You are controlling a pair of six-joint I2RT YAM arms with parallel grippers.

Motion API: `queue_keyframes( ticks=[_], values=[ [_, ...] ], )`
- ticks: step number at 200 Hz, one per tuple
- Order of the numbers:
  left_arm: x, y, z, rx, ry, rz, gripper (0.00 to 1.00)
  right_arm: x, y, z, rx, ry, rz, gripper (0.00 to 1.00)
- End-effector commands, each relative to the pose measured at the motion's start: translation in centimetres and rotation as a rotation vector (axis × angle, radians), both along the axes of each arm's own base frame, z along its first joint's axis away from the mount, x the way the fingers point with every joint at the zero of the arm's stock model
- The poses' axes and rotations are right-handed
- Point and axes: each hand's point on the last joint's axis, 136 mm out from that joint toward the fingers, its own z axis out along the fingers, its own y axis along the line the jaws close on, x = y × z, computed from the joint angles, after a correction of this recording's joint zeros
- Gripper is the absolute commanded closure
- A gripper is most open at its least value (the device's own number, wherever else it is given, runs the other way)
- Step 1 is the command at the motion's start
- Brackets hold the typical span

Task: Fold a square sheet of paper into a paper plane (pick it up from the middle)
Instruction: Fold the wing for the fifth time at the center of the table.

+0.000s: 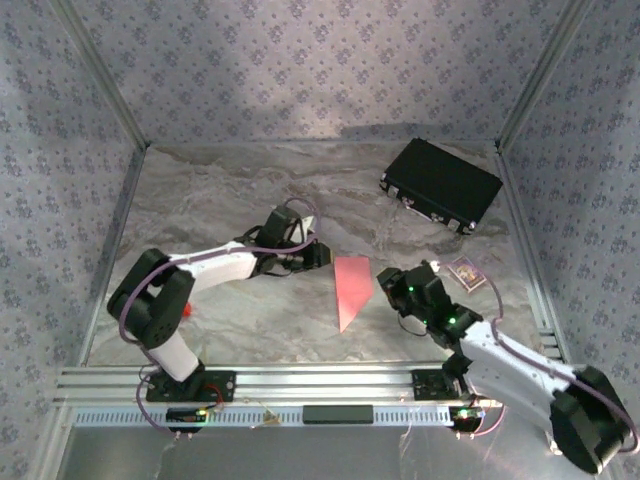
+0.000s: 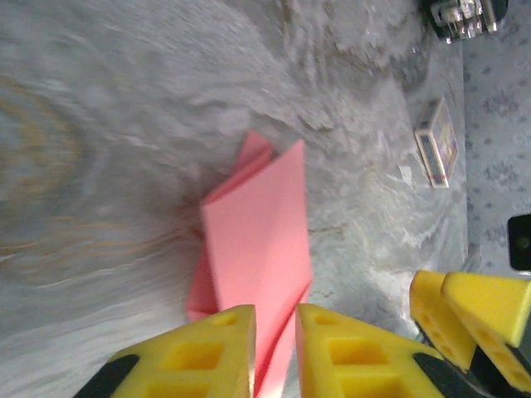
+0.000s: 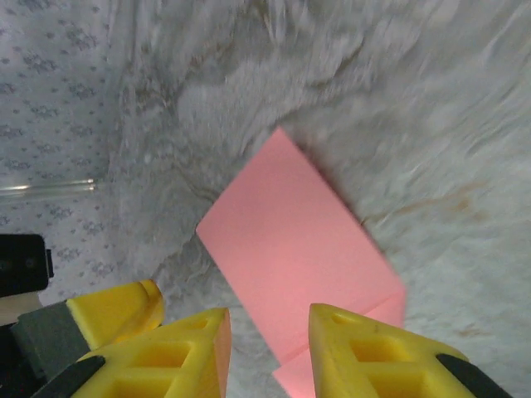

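In the top view the pink sheet of paper (image 1: 352,290) lies on the grey marbled tabletop (image 1: 230,190) just below the frame's centre. It is folded into a narrow shape that tapers to a point toward the bottom edge. My left pincer (image 1: 325,256) sits at its upper left and my right pincer (image 1: 386,281) just to its right, so the paper is between them.

From my left wrist, my left pincer (image 2: 274,348) is at the bottom edge, jaws narrow with a slit between them. The paper (image 2: 257,240) runs up the middle of the frame with its folded layers standing a little apart. Its lower edge reaches into that slit, and neither pad visibly presses it. My right pincer's yellow fingers (image 2: 481,311) show at lower right.

From my right wrist, my right pincer (image 3: 267,352) stands wider and holds nothing, with the paper (image 3: 290,240) lying above the gap.

In the top view a black case (image 1: 441,185) lies at upper right, and a small card box (image 1: 466,273) sits right of centre.
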Motion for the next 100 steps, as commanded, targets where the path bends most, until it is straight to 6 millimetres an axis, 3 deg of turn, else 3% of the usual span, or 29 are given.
queue_keyframes(
  ticks=[1,38,100],
  values=[
    [-0.7,-2.7,0.5,-0.028,0.012,-0.082,0.84,-1.3,-2.5,-1.1,-0.147,0.014,0.030,0.68],
    [-0.9,-3.7,-2.2,0.021,0.090,-0.065,0.88,-1.4,-2.4,-0.1,-0.180,-0.012,0.146,0.69],
    [-1.3,-2.3,-6.2,0.104,0.154,-0.005,0.96,-0.9,-0.3,-1.0,-0.157,0.041,0.282,0.67]
  ],
)
